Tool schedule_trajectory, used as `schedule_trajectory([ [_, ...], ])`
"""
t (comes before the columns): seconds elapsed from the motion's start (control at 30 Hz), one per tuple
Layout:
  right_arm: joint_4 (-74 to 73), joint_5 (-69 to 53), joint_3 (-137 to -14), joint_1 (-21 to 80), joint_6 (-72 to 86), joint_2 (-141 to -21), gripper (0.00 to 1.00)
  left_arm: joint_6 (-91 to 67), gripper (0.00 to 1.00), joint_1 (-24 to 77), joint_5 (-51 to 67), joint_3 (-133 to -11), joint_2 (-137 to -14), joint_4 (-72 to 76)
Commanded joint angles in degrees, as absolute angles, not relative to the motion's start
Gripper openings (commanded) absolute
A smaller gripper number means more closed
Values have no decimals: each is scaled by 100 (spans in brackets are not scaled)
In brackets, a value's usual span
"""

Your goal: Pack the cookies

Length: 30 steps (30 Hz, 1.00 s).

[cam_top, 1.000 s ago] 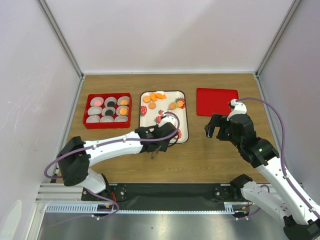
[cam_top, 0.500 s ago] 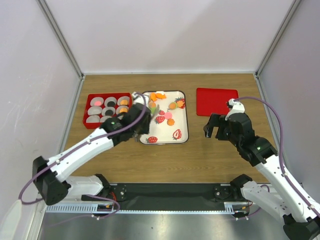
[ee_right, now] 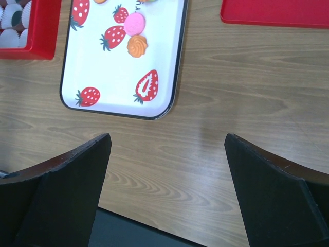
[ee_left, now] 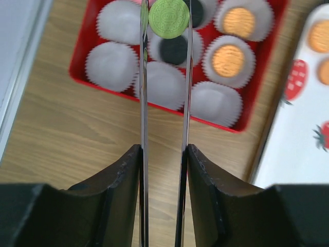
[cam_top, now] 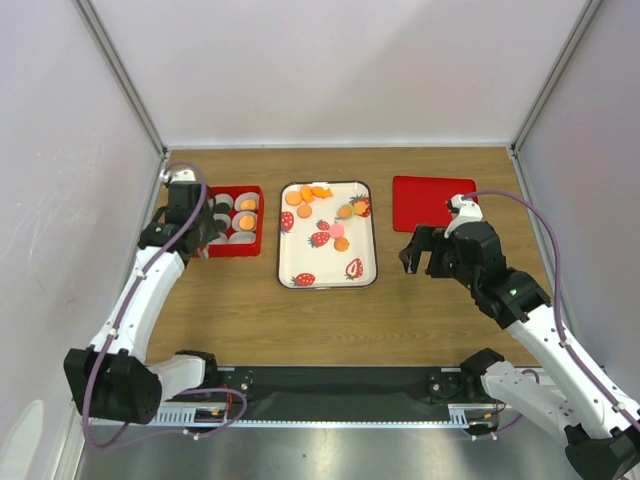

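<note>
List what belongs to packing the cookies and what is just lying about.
Job: green cookie in left gripper; loose cookies on tray; red box with paper cups.
Lying about: flat red lid; right gripper, open, holding nothing.

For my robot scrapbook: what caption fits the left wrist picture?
Left gripper holds a green cookie above paper cups in the red box.

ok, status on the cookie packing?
Left gripper shut on green cookie, over red box. Right gripper open, empty, beside tray. Nothing in the way.
</note>
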<state>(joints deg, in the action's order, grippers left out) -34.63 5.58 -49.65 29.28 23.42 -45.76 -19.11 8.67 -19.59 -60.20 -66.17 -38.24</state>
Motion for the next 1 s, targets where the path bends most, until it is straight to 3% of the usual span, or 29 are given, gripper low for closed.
schedule_trajectory([
  [0.0, -3138, 378, -5115, 2909, 2241, -4614, 100, -1661, 44, 326, -1662, -5985, -6811, -3437],
  [0.6, -2839, 211, -4808, 2892, 2180, -4746, 100, -1556, 43, -536, -1740, -6750, -8156, -3454],
  [0.97, -2821, 202, -4816, 2892, 2171, -4781, 100, -1547, 52, -554, -1644, -6715, -8183, -3393],
])
